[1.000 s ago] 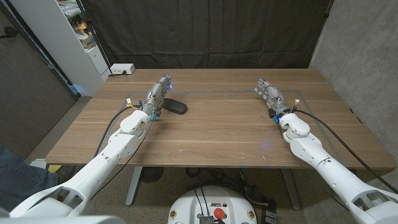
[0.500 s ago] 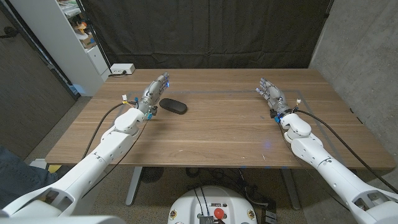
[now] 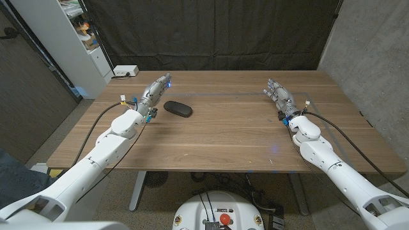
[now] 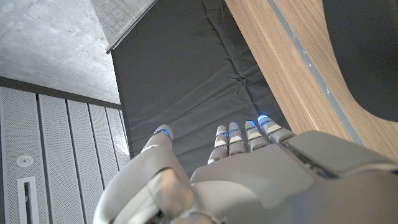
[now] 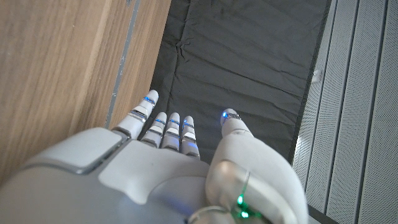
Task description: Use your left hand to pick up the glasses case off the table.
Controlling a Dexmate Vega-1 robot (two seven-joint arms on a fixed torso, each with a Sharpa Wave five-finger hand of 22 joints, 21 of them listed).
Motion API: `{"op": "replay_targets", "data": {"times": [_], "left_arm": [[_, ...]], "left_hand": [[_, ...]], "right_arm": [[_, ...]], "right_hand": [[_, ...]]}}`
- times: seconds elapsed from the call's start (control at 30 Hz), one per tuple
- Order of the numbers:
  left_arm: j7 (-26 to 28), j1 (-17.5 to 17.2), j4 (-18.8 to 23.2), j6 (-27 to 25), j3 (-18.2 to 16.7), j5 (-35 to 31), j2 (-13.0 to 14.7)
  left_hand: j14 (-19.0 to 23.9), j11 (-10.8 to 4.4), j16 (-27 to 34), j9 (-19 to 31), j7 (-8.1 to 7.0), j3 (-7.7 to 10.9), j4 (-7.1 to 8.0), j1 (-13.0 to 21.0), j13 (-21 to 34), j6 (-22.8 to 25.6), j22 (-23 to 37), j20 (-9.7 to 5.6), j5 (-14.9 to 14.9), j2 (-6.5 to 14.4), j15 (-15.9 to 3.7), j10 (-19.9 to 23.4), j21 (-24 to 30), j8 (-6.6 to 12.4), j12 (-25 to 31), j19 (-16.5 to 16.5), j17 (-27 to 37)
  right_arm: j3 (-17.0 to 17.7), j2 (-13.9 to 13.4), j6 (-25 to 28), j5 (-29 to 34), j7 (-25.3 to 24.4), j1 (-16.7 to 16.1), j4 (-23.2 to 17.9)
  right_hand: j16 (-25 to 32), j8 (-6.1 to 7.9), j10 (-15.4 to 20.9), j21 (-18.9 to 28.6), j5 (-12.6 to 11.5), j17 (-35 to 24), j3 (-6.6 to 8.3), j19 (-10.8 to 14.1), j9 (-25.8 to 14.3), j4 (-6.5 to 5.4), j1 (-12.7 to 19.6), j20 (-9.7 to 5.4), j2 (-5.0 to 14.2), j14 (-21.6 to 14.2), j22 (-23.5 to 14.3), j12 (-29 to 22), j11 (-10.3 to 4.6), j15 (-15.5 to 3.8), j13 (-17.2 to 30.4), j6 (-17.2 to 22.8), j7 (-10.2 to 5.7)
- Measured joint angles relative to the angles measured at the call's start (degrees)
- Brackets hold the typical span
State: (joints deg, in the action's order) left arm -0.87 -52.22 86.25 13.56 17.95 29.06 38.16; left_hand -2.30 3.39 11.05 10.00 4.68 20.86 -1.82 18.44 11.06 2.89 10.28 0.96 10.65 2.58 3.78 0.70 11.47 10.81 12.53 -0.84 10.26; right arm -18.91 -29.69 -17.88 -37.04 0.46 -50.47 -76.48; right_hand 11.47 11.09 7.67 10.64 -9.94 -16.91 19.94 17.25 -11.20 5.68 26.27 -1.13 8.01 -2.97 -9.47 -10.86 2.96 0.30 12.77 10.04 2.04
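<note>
The glasses case (image 3: 177, 109) is a dark oval pouch lying on the wooden table (image 3: 217, 137), left of the middle. My left hand (image 3: 154, 93) is a little to the case's left, fingers stretched out toward the far edge, holding nothing and apart from the case. In the left wrist view the left hand (image 4: 249, 174) has its fingers straight, and a dark curved edge of the case (image 4: 367, 56) is beside it. My right hand (image 3: 279, 96) is over the table's right side, fingers extended and holding nothing; the right wrist view has the same hand (image 5: 168, 155) open.
A small white box (image 3: 125, 71) sits at the table's far left corner. A white shelf unit (image 3: 77, 38) stands beyond the left edge. A black curtain (image 3: 211, 32) hangs behind the table and a grey wall (image 3: 377, 51) is on the right.
My left hand has drawn away from the case to the left and slightly farther back; earlier it was over the case's left end. The right hand has stayed in place.
</note>
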Motion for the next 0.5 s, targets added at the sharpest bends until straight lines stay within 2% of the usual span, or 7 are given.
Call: {"op": "replay_targets", "data": {"times": [0.5], "left_arm": [[-0.4,-1.9,1.8,1.7,-2.1,-2.5,2.5]], "left_hand": [[0.6,-0.01,0.0,0.0,0.00,-0.25,-0.25,0.0,0.0,0.4,0.0,0.00,0.0,0.0,-0.03,0.4,0.0,0.00,0.0,0.0,0.0]], "right_arm": [[-0.2,0.0,0.1,0.8,-1.5,-0.4,-1.2]], "right_hand": [[0.0,0.00,0.0,0.0,0.0,0.2,0.00,0.0,0.0,0.00,0.0,0.00,0.00,0.0,0.0,0.0,0.00,0.00,-0.3,0.0,0.00]]}}
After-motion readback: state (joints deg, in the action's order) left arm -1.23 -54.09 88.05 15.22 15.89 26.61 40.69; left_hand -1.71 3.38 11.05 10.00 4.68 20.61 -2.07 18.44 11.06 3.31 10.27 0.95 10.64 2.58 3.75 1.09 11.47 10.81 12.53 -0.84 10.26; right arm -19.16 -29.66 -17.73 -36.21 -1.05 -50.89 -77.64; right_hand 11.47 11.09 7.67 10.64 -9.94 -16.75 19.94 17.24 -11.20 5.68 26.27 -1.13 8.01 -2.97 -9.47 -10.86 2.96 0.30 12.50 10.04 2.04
